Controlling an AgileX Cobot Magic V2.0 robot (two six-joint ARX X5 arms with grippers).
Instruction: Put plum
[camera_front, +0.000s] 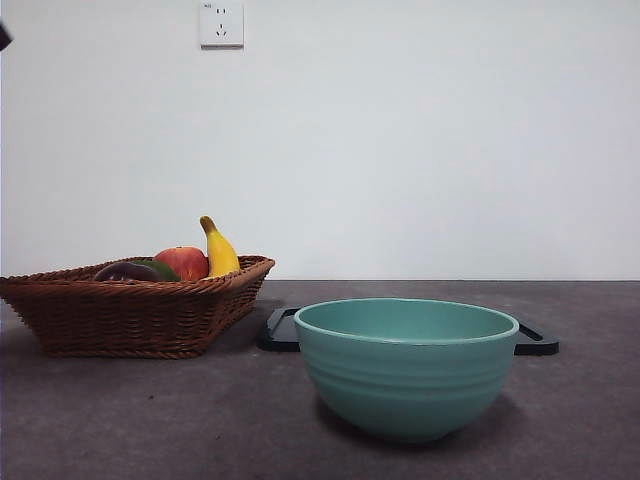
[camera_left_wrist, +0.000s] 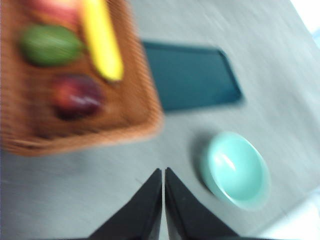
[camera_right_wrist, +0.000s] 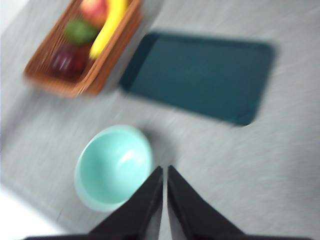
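- Plum (camera_left_wrist: 77, 96) located inside wicker basket (camera_front: 130, 310), lying in the corner toward the open table, untouched; beside green fruit (camera_left_wrist: 50, 45), banana (camera_left_wrist: 102, 37) and apple (camera_front: 182, 262).
- Seen in front view only as a dark dome just above the basket rim.
- Left gripper (camera_left_wrist: 163, 172) held high over bare table between basket and teal bowl (camera_front: 405, 365); jaws pressed together, nothing held.
- Right gripper (camera_right_wrist: 164, 170) held high beside the bowl; jaws likewise pressed together, empty.
- Dark tray (camera_right_wrist: 200, 75) lying flat behind the bowl, next to the basket.
- Judged: skin smooth and glossy, hence slippery; flesh firm but bruisable; weight light.
- Judged: best taken from above across the widest part, jaws spread first, squeeze moderate.
- Judged: banana and basket wall close by, leaving limited room for 2 jaws.
- Both wrist views blurred; fine detail not readable.
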